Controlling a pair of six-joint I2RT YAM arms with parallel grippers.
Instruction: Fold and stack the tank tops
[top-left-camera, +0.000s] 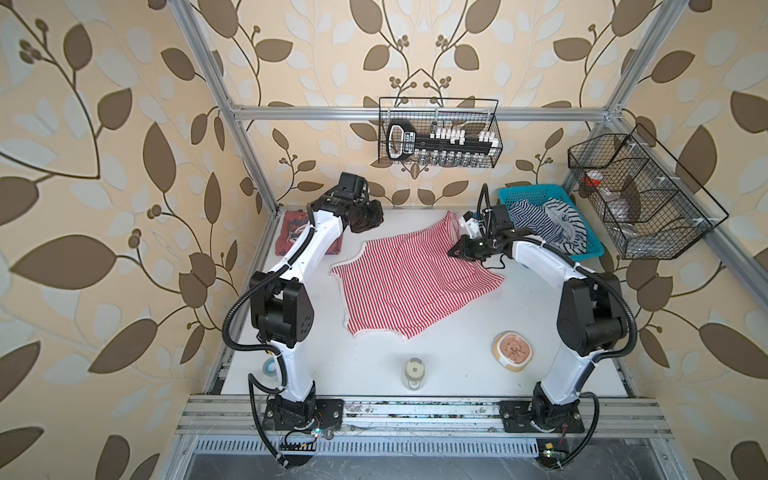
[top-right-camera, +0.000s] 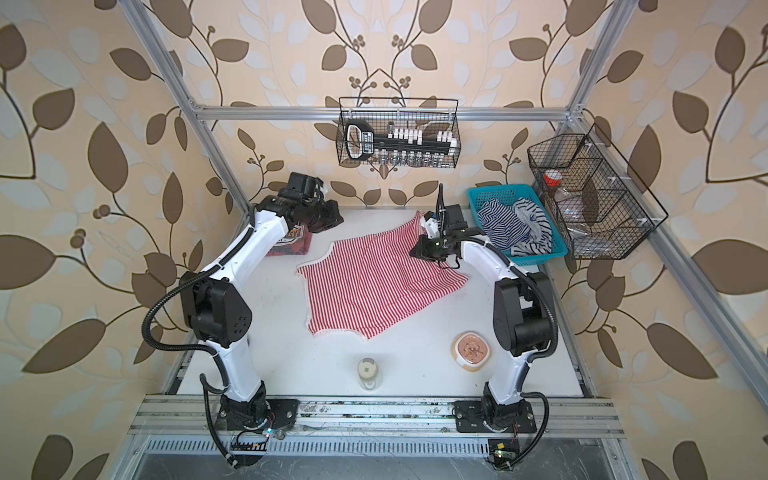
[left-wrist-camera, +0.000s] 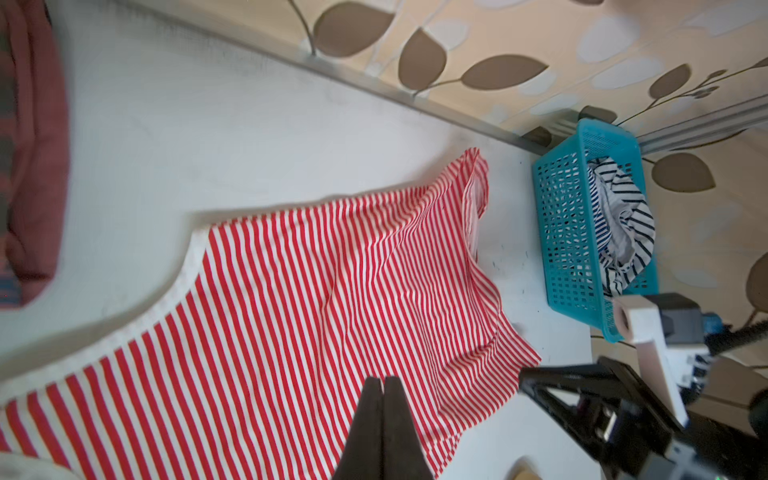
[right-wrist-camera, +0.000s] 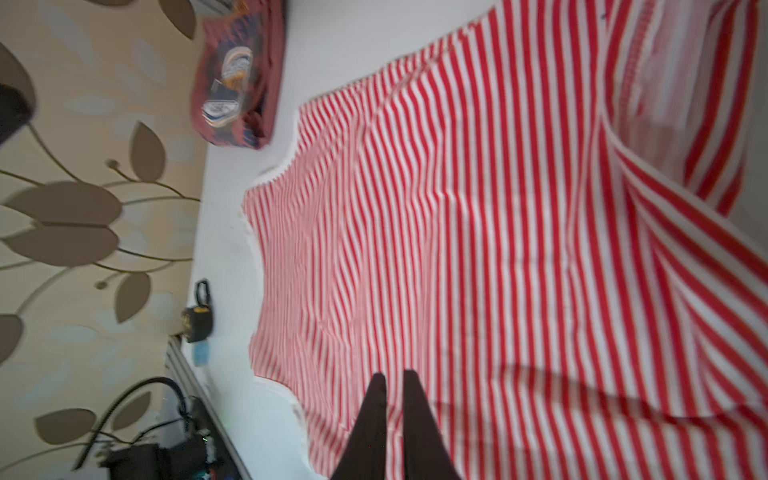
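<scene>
Above the spread cloth, the left gripper has its jaws pressed together on nothing, and the right gripper hangs likewise closed and empty over the striped tank top, which lies open and wrinkled mid-table. Soft, light and limp, it is best pinched at a trimmed strap or hem edge, I judge. The brick-red tank top sits folded at the white table's far left corner. A blue basket stands far right before leaf-patterned walls.
</scene>
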